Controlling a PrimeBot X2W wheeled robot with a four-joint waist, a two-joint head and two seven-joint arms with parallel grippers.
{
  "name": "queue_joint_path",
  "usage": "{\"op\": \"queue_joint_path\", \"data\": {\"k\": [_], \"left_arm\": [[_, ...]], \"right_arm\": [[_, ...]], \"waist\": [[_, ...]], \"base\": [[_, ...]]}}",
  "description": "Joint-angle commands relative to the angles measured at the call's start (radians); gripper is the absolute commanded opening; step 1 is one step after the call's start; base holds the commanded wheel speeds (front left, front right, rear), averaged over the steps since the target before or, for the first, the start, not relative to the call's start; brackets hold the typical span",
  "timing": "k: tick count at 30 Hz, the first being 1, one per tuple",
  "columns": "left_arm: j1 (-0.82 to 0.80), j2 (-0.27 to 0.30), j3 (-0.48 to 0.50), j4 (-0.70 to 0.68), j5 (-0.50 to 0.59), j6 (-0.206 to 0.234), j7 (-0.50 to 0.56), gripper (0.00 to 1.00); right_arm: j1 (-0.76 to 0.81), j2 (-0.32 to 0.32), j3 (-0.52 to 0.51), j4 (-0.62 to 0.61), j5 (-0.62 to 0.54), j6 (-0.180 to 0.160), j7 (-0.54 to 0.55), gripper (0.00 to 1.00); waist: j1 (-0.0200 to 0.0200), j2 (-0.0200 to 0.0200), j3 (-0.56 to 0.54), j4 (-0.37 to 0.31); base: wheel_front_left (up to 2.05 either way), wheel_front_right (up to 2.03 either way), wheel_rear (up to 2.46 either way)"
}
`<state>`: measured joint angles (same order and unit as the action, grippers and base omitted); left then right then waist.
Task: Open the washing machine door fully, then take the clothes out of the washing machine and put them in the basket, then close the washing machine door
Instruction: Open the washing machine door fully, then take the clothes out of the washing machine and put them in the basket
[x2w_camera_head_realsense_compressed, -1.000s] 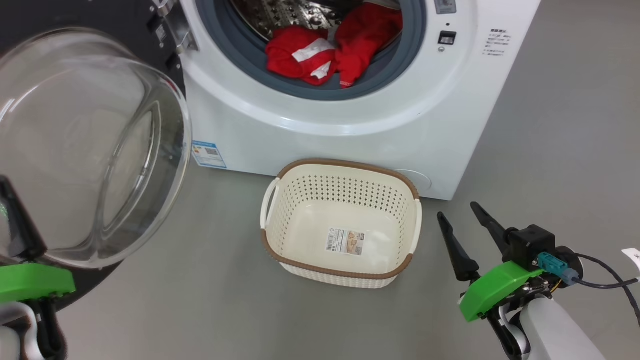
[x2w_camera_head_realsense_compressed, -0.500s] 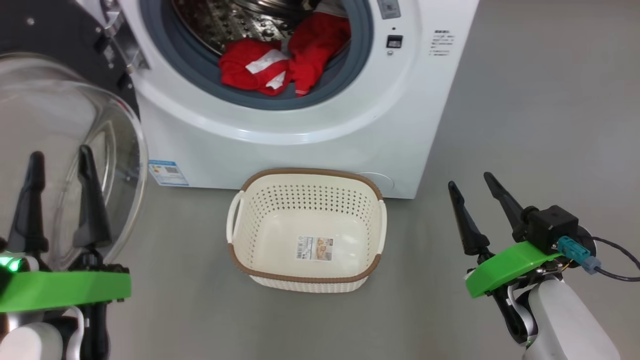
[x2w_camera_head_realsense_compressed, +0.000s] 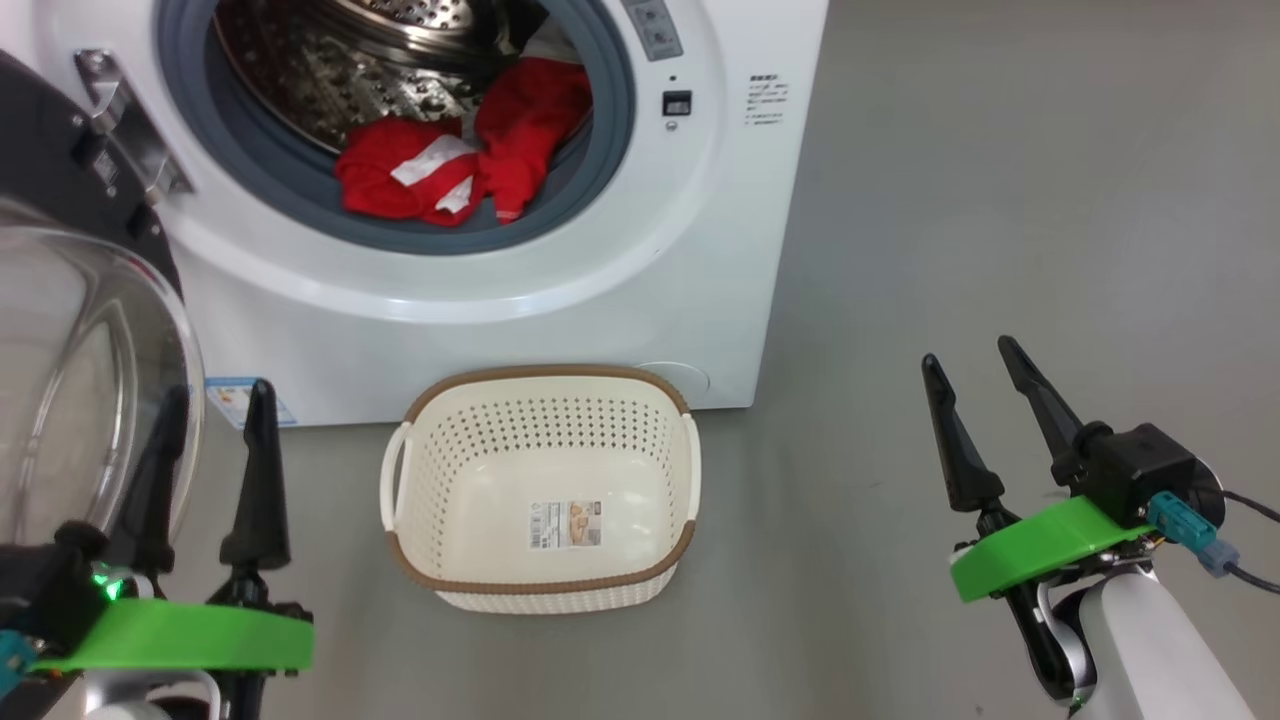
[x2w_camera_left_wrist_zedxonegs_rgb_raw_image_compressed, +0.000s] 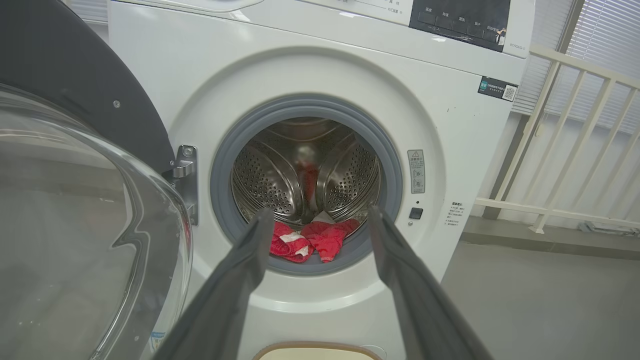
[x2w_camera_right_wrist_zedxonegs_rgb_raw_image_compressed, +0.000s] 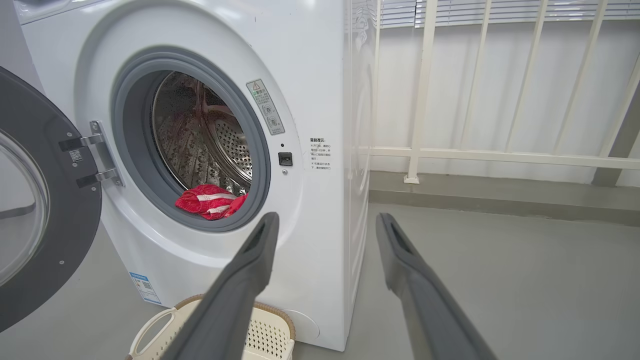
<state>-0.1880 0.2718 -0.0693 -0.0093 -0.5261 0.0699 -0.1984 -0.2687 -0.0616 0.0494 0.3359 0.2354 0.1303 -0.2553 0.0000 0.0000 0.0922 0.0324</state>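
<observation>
door (x2w_camera_head_realsense_compressed: 90, 380) wide open, so onto unloading. left gripper (x2w_camera_head_realsense_compressed: 212, 420) and right gripper (x2w_camera_head_realsense_compressed: 968, 355) gaping, empty. gotta reach into drum (x2w_camera_head_realsense_compressed: 300, 70), pinch clothes (x2w_camera_head_realsense_compressed: 440, 175).

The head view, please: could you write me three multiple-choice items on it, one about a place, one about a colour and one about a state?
1. Where does the basket stand?
A. On the floor in front of the washing machine
B. On top of the washing machine
C. Inside the washing machine

2. What colour are the clothes?
A. Blue
B. Red with white patches
C. Green

3. How is the door?
A. Shut
B. Taken off
C. Swung open to the left

Answers:
1 A, it sits on the grey floor just before the white front.
2 B, red cloth with white patches lies at the round opening.
3 C, the glass door hangs on its hinge at the left and the opening is uncovered.
</observation>
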Motion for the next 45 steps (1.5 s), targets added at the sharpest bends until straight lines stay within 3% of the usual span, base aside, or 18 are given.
{"op": "queue_joint_path", "data": {"k": [1,13,22,45], "left_arm": [[0.005,0.021,0.043,-0.012,-0.016,-0.005,-0.010,1.00],[0.131,0.025,0.015,0.033,-0.002,-0.031,-0.029,1.00],[0.198,-0.024,0.020,0.053,0.049,-0.022,-0.060,1.00],[0.265,-0.098,0.096,0.056,0.162,-0.089,-0.063,1.00]], "right_arm": [[0.011,0.003,0.010,-0.039,-0.016,0.000,-0.006,1.00],[0.108,0.008,-0.001,-0.084,-0.010,0.000,-0.006,1.00],[0.166,0.009,0.010,-0.132,-0.036,0.000,-0.006,1.00],[0.220,0.010,0.008,-0.151,-0.035,0.000,-0.006,1.00]], "waist": [[0.0000,0.0000,-0.020,-0.029],[0.0000,0.0000,-0.078,-0.074],[0.0000,0.0000,-0.096,-0.089],[0.0000,0.0000,-0.119,-0.090]], "base": [[0.00,0.00,0.00],[0.00,0.00,0.00],[0.00,0.00,0.00],[0.00,0.00,0.00]]}}
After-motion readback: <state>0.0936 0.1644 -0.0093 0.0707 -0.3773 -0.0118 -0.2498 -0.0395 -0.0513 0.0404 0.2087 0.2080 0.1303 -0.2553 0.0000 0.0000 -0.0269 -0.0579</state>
